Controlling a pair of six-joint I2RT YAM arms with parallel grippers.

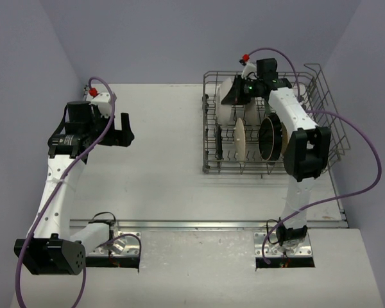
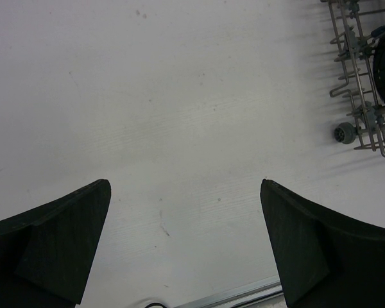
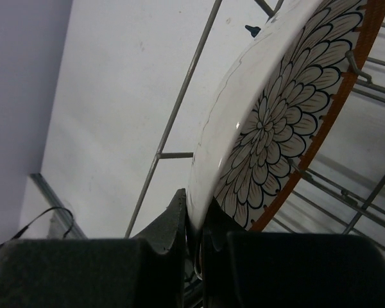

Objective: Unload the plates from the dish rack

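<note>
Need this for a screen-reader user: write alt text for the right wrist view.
The right end effector is shut on the rim of a plate with a petal pattern and an orange-brown edge. Wires of the dish rack cross behind it, above a white table.

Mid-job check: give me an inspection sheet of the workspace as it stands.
Surface: white table, faint scuffs.
Job's things: grey wire dish rack far right; cream plate and black plate standing inside; petal-patterned, orange-rimmed plate gripped at rim.
Clutter: nothing seen.
Grippers: left gripper open over table; right gripper shut on the petal-patterned plate.
Cables: purple cables loop off both arms.
Surroundings: lavender walls on three sides.
</note>
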